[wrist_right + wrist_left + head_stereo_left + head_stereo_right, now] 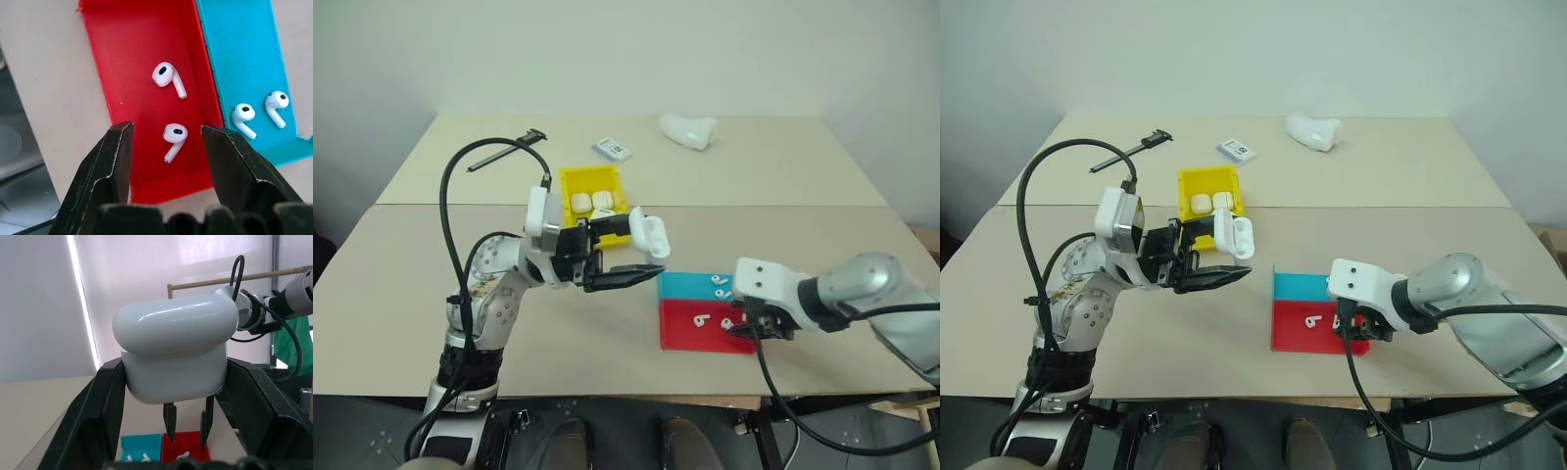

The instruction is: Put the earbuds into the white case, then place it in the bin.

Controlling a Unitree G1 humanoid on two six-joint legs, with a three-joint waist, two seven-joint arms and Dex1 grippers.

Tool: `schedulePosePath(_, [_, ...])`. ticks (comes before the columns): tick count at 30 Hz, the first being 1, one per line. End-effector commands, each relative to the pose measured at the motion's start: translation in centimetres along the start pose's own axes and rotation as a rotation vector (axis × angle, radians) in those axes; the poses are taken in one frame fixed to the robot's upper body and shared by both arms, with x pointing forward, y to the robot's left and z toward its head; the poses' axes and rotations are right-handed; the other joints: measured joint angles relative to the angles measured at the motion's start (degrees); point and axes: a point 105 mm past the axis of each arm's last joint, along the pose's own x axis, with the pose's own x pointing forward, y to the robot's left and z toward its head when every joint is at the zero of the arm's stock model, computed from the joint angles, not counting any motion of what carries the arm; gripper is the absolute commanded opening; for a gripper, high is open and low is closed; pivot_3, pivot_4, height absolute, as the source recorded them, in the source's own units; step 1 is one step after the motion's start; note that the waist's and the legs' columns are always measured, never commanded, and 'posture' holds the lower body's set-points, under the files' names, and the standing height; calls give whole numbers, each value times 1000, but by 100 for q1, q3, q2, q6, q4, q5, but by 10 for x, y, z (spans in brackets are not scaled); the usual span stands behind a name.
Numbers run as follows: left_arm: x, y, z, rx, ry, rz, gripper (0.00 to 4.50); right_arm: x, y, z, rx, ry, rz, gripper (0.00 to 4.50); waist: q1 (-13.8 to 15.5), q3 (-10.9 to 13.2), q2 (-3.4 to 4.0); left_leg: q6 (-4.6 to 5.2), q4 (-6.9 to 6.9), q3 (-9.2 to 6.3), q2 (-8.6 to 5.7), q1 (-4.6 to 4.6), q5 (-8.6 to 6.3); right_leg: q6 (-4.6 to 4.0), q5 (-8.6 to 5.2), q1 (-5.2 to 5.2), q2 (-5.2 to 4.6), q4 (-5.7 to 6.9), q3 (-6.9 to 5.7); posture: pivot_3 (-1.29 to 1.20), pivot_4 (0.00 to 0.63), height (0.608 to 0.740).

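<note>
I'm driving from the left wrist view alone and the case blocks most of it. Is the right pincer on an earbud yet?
Observer: Not yet. The right pincer is open, one finger on either side of an earbud in the red tray, with no contact visible.
Operator: How many earbuds are lying out?
Observer: Four, with two in the red tray and two in the blue tray.
Operator: Is the bin empty?
Observer: No. The yellow bin, beyond the left pincer that grips the white case, already has white cases in it.
</note>
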Motion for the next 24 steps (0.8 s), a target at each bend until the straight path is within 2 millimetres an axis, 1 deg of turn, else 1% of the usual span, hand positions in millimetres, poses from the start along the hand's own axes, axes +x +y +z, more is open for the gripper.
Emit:
schedulePosePath(1, [2,-3,8,45,-24,-5,2831,0,-4,1,50,36,-44,2648,16,0,0,0,0,0,0,-1,0,0,0,1,0,-1,0,0,150,740])
schedulePosePath(5, [2,-5,6,46,-23,1,2831,5,-2,-2,78,78,-41,2648,16,0,0,3,3,0,-2,-8,-2,1,0,-1,-4,-4,-1,0,150,740])
schedulePosePath(8, [0,-5,6,51,-21,11,2831,9,-4,-8,95,132,-68,2648,9,-1,1,4,3,0,-2,-11,-2,1,0,-4,-4,-5,-2,0,150,740])
schedulePosePath(12, [1,-8,4,48,-23,18,2831,14,-5,-12,133,166,-73,2648,0,-1,2,4,3,-1,-1,-10,-2,1,0,-4,-3,-4,-3,0,150,740])
schedulePosePath(17, [5,-11,3,50,-22,21,2831,15,-7,-10,159,165,-73,2648,1,-1,2,4,2,-4,-1,-11,-2,1,0,-4,-3,-4,-4,0,150,740])
schedulePosePath(24, [8,-12,4,55,-15,25,2831,21,-5,-11,189,169,-55,2648,1,-1,1,5,3,-5,-1,-13,-3,1,0,-4,-4,-5,-5,0,150,740])
